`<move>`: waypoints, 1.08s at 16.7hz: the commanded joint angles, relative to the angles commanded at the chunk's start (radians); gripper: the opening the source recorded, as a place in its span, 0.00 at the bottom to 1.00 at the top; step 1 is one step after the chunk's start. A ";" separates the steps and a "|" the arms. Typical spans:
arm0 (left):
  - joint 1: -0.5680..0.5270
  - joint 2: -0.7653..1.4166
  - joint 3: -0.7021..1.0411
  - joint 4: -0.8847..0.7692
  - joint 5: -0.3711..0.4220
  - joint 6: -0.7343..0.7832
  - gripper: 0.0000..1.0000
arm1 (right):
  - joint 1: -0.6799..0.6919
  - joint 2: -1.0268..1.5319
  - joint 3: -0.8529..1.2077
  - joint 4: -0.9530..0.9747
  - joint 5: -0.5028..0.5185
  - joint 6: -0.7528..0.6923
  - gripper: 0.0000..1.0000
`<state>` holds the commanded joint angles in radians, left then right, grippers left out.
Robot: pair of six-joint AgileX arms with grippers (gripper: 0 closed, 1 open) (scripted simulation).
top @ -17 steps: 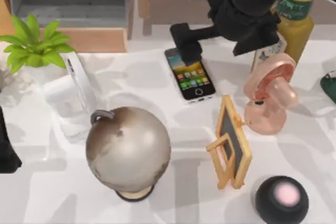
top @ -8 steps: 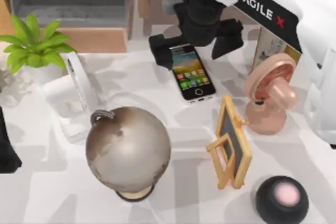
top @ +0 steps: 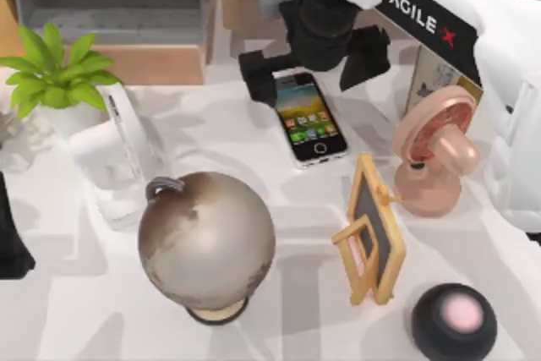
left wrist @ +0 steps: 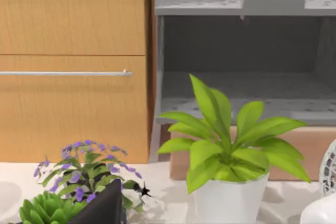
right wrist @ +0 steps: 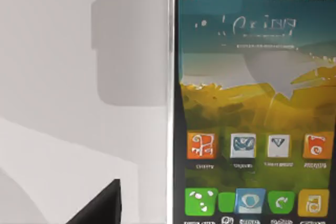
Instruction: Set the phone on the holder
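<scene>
I am holding my right gripper (top: 314, 63) wide open, empty, over the phone's (top: 308, 118) far end; closing off-centre could skid it.

phone (top: 308, 117) top edge hidden under right pincer (top: 314, 63) — finger spread unreadable, phone (right wrist: 254, 111) cropped in wrist view

**Right arm swings in over the phone's far end**

A second ago the right gripper (top: 313, 61) reached in from the far right, one finger over the phone's (top: 308, 121) far end. It has since shifted left, its fingers now spread to either side of that far end. The white arm has swept in over the right.
</scene>
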<state>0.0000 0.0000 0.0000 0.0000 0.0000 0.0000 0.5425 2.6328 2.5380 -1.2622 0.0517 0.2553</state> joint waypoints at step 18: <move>0.000 0.000 0.000 0.000 0.000 0.000 1.00 | -0.011 0.126 -0.059 0.186 0.002 -0.005 0.55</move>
<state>0.0000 0.0000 0.0000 0.0000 0.0000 0.0000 0.5316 2.7591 2.4789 -1.0759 0.0536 0.2498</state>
